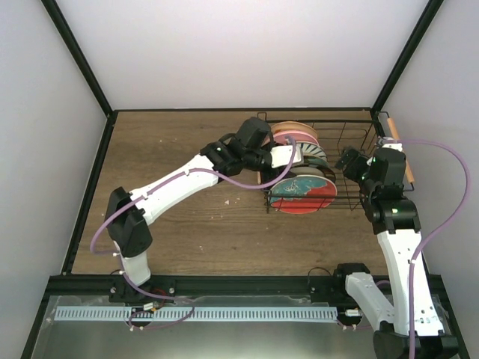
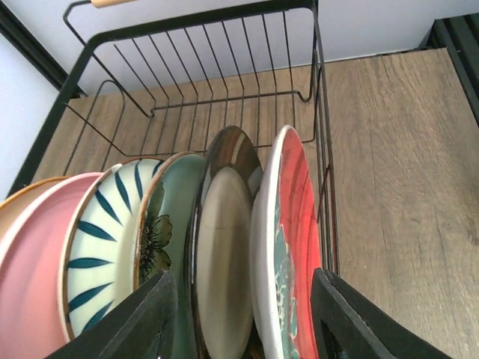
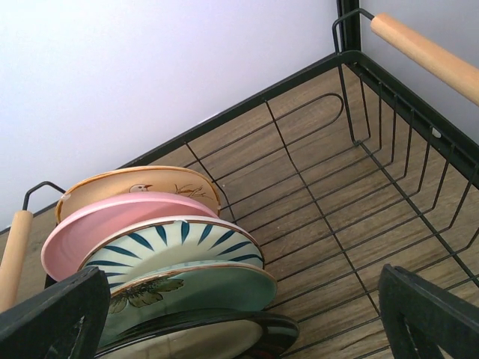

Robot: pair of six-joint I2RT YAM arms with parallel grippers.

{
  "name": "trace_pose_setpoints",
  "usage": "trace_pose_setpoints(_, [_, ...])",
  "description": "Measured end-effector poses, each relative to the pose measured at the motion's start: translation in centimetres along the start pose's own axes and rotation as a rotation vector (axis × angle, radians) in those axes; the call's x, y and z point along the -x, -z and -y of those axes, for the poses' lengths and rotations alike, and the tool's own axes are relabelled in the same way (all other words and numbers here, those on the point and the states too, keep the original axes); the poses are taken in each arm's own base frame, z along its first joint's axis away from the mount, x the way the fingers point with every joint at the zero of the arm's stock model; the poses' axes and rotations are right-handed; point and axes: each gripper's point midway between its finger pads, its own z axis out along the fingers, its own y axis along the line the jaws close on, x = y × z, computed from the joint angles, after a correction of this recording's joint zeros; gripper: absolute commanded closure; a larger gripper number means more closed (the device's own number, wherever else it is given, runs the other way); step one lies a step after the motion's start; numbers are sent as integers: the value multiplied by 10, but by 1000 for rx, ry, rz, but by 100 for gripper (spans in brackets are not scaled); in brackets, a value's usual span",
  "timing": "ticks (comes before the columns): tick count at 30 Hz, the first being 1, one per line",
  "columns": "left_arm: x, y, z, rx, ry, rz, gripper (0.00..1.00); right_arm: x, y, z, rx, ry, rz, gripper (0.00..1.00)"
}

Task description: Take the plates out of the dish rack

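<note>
The black wire dish rack point(image 1: 352, 202) stands at the back right. Several plates stand on edge in its left end: tan point(image 2: 15, 206), pink point(image 2: 37, 262), white with blue stripes point(image 2: 97, 247), mint green point(image 2: 168, 217), a dark-rimmed beige one point(image 2: 224, 254) and red with teal point(image 2: 296, 239). The red plate point(image 1: 303, 193) leans toward the rack's front. My left gripper point(image 2: 243, 321) is open, with its jaws on either side of the dark-rimmed and red plates. My right gripper point(image 3: 239, 329) is open and empty over the rack's bare right part, beside the plates point(image 3: 172, 243).
A wooden rod handle point(image 1: 397, 149) runs along the rack's right side and also shows in the right wrist view point(image 3: 426, 52). The other handle point(image 3: 15, 254) is left of the plates. Bare wooden table point(image 1: 187, 134) lies left of the rack. Walls close in the table.
</note>
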Motion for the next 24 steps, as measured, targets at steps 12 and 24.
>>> trace_pose_setpoints(12, [-26,-23,11,-52,9,-79,50,-9,-2,4,-8,-22,-16,0])
trace_pose_setpoints(24, [-42,-42,18,-87,20,-121,57,-7,3,5,-11,-26,0,0])
